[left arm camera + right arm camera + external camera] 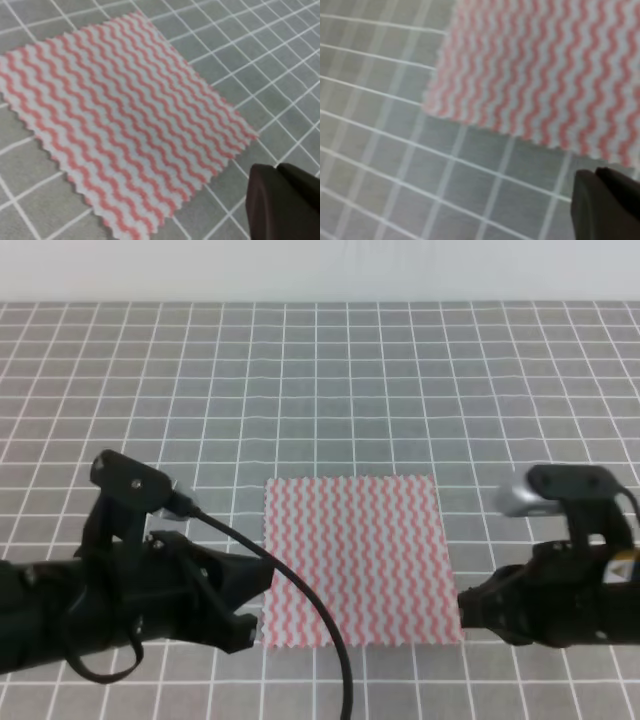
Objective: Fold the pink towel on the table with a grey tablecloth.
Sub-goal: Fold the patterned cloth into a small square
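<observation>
Lying flat mid-frame on the gridded surface [320, 370], the pink towel [355, 560] shows whole only overhead; both grippers' states cannot be told.

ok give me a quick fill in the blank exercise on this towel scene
1. The thin pink-and-white zigzag striped towel lies ____ and unfolded.
2. It rests on a grey tablecloth marked with a grid of thin ____ lines.
3. The left gripper sits by the towel's near ____ corner in the exterior view.
4. The towel's shape is roughly ____.

Missing words: flat; white; left; square
</observation>
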{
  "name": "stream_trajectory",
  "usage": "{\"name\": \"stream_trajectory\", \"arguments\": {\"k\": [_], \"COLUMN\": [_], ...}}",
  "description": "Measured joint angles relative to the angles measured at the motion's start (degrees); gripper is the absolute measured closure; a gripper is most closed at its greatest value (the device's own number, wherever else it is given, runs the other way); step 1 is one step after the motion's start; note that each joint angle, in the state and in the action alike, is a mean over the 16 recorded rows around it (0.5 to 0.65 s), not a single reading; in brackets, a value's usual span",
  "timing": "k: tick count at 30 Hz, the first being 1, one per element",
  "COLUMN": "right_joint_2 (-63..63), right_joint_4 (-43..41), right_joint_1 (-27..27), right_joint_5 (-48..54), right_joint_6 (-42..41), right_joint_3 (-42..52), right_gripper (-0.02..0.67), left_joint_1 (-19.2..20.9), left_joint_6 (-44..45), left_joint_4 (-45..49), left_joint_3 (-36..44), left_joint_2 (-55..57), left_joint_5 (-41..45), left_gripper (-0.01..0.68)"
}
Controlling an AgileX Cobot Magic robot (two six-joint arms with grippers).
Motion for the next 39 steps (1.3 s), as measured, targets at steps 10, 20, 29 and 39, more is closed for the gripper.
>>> {"name": "stream_trajectory", "arguments": {"k": [10,20,29,39], "right_joint_2": [10.79,18.0,21.27,23.13], "right_joint_4": [-4.39,-4.54,-4.48,-3.63], "right_joint_1": [1.15,1.15,1.15,1.14], "right_joint_5": [-2.42,-6.54,-8.73,-10.28], "right_joint_6": [6.2,10.7,11.63,11.81], "right_joint_3": [-1.68,-1.77,-1.81,-1.87], "right_gripper": [0.514,0.375,0.372,0.373], "left_joint_1": [-2.76,-2.76,-2.77,-2.77], "left_joint_6": [0.0,-0.09,-0.1,-0.16], "left_joint_4": [1.08,2.38,2.62,2.73], "left_joint_3": [-1.22,-1.21,-1.21,-1.21], "left_joint_2": [1.09,1.09,1.14,1.18], "left_joint_5": [-1.34,-0.39,0.14,0.23], "left_gripper": [0.673,0.673,0.673,0.673]}}
